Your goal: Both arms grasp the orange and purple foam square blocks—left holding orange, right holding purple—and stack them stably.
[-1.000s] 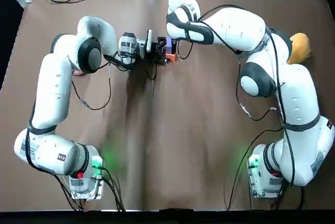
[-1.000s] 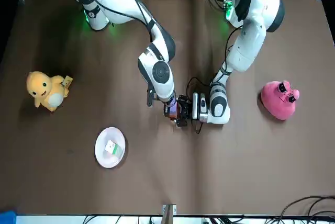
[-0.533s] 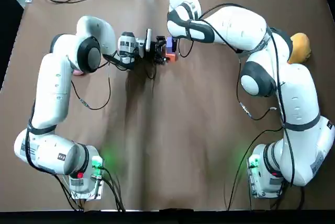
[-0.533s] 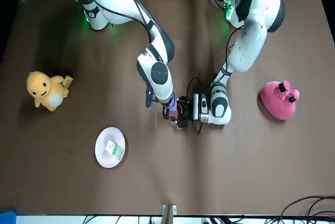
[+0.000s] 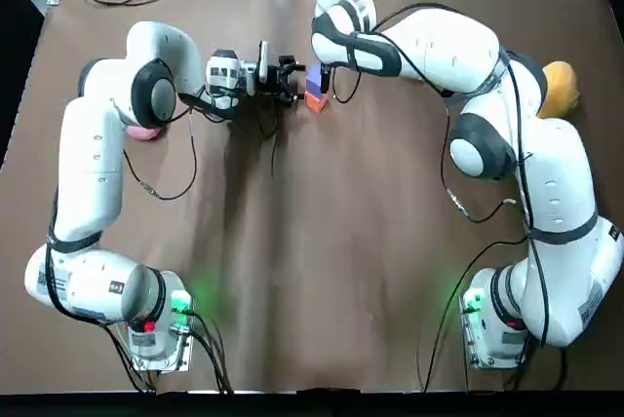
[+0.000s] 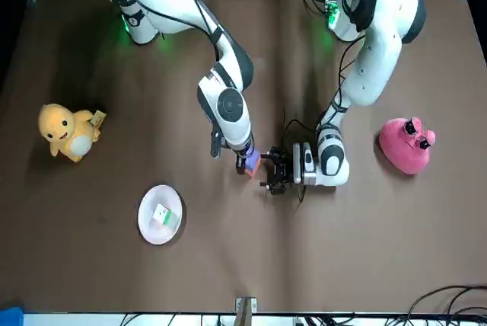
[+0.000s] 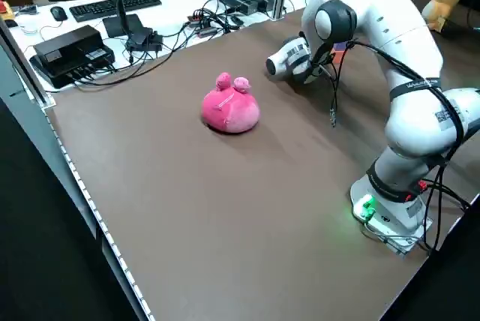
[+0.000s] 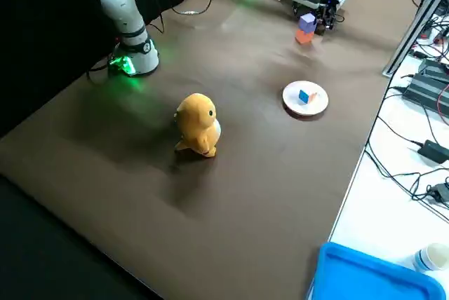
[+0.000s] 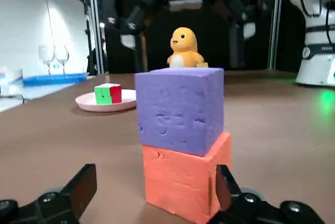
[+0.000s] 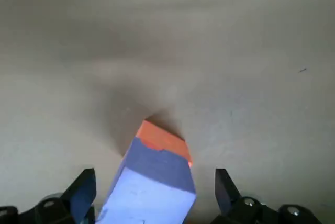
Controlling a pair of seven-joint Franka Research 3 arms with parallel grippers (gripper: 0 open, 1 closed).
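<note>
The purple block (image 9: 180,109) rests on the orange block (image 9: 186,179) on the brown table, slightly turned on it. In the top view the stack (image 5: 315,88) stands at the far middle. My left gripper (image 5: 290,79) lies level with the table just left of the stack, open, its fingers (image 9: 78,190) apart from the orange block. Directly over the stack my right gripper (image 10: 153,185) points down, open; its fingers (image 10: 225,190) flank the purple block (image 10: 152,182) without touching, and the orange block (image 10: 162,137) shows beneath.
A pink plush toy (image 5: 144,132) lies by the left arm. A yellow duck toy (image 6: 67,132) sits on the robot's right side. A white plate (image 6: 160,214) with a small cube stands beyond the stack. A blue bin (image 8: 372,275) is off the table corner.
My left gripper let go of the orange block and drew back to the left. The right gripper opened and rose slightly off the purple block. The stack stands alone.
</note>
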